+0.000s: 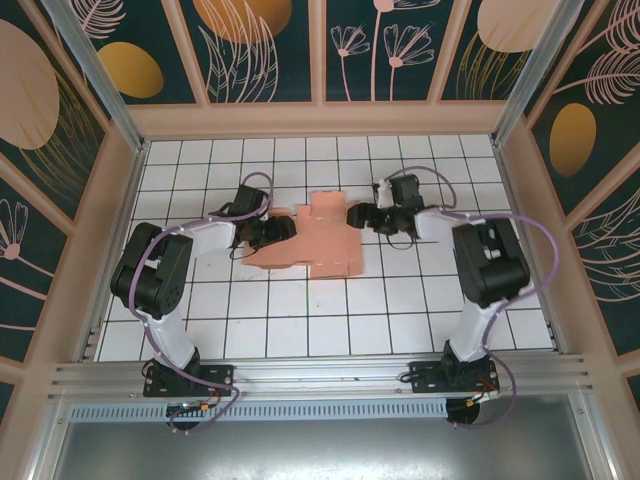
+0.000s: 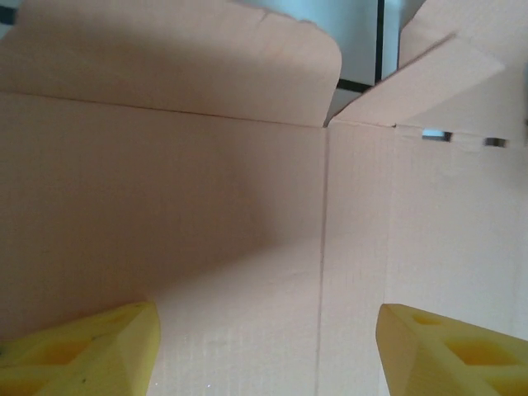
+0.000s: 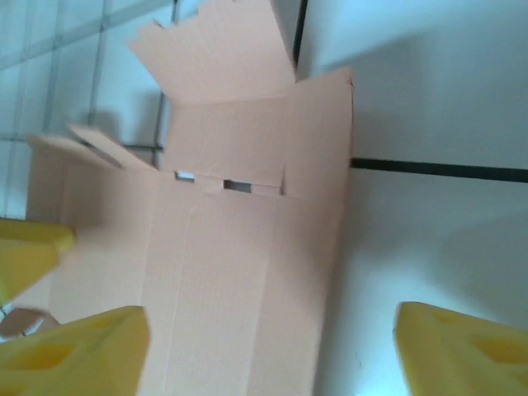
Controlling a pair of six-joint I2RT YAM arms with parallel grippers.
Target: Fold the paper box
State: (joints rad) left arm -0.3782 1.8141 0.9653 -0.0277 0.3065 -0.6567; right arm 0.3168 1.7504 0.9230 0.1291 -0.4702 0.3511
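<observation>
Left end effector point(image 2: 268, 313), jaws apart, faces paper box point(image 2: 206, 190).

bright overhead light, soft wrist-view blur

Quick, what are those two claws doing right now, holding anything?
Left gripper: open over the paper box, holding nothing.
Right gripper: open, holding nothing.

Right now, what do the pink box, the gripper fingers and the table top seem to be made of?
The paper box: thin matte card, possibly finely corrugated; faint ribbing, sharp creases and cut slots show. The left gripper has fingers of dull yellow material, likely moulded plastic, with hollow recesses. The table: smooth white gridded surface; tile or printed sheet, unclear.
</observation>
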